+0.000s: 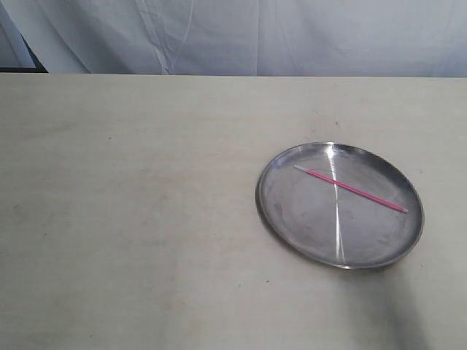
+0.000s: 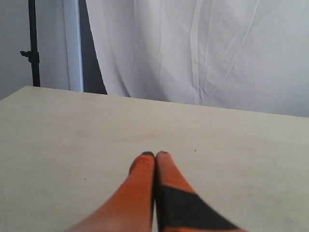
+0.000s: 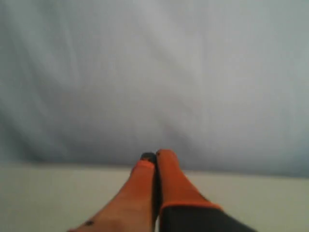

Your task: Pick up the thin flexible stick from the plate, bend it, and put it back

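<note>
A thin pink stick (image 1: 355, 189) with a whitish tip lies slantwise across the round shiny steel plate (image 1: 292, 226) on the right half of the table in the exterior view. Neither arm shows in that view. The left wrist view holds my left gripper (image 2: 155, 154), its orange fingers pressed together with nothing between them, above bare tabletop. In the right wrist view my right gripper (image 3: 155, 154) is likewise shut and empty, pointing toward the white curtain. The plate and stick are out of both wrist views.
A pale wooden table (image 1: 131, 219) fills the exterior view, with a white curtain (image 1: 255, 36) along its far edge. A dark stand (image 2: 33, 48) rises beyond the table's far corner in the left wrist view.
</note>
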